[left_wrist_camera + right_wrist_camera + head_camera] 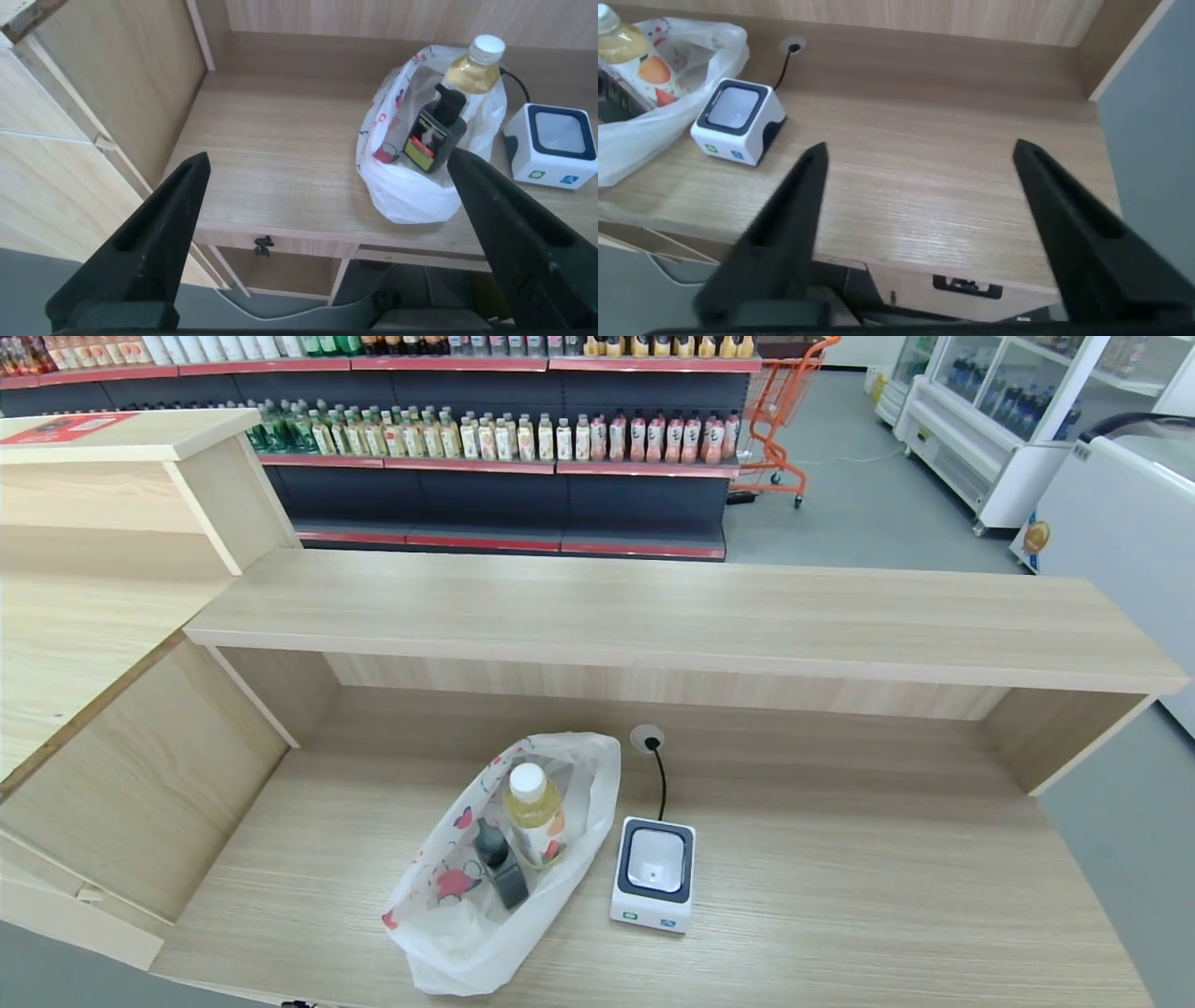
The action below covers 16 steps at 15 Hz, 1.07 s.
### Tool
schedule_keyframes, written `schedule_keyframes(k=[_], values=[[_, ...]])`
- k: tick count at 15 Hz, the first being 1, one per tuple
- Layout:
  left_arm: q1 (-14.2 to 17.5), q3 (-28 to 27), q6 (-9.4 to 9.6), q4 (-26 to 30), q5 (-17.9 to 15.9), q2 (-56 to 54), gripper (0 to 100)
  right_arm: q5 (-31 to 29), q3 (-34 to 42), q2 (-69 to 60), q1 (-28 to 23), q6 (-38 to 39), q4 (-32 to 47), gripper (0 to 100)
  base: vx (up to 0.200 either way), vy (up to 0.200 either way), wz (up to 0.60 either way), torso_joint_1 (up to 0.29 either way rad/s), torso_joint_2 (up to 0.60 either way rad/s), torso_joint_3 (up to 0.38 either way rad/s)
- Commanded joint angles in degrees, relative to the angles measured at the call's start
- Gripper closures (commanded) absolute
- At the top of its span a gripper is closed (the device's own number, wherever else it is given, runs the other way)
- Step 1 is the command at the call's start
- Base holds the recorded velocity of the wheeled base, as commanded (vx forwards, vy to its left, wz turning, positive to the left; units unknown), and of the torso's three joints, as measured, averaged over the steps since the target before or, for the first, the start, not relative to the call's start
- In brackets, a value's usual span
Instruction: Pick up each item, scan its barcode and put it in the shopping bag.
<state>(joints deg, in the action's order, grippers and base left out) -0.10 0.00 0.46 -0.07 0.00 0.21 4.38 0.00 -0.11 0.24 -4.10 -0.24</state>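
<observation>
A white shopping bag [485, 868] with red prints stands open on the wooden counter. Inside it a yellow drink bottle [534, 812] with a white cap stands next to a dark bottle [499, 868]. The same bag [411, 177], yellow bottle [472, 67] and dark bottle [434, 131] appear in the left wrist view. A white barcode scanner [653, 873] sits just right of the bag, its cable running to a hole in the counter. My left gripper [332, 210] hangs open off the counter's front edge, empty. My right gripper [920, 196] is open and empty too, with the scanner [736, 119] off to one side.
The counter [840, 896] has a raised shelf [672, 616] along its back and a wooden side wall [140, 784] at the left. Behind stand store shelves of bottles [495, 434], an orange cart [780, 420] and freezers [1008, 420].
</observation>
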Motion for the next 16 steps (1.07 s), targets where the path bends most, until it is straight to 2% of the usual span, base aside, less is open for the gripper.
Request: schedule_keyframes(k=[1,16], values=[[0.01,0.00,-0.02,-0.01,0.00,-0.03,0,0.02,0.00,0.11,0.02,0.40,-0.02,100,0.000,0.000,0.00,0.000,0.00,0.000],[0.01,0.00,-0.02,-0.01,0.00,-0.03,0,-0.07,0.00,0.11,0.02,0.93,-0.02,100,0.000,0.000,0.00,0.000,0.00,0.000]])
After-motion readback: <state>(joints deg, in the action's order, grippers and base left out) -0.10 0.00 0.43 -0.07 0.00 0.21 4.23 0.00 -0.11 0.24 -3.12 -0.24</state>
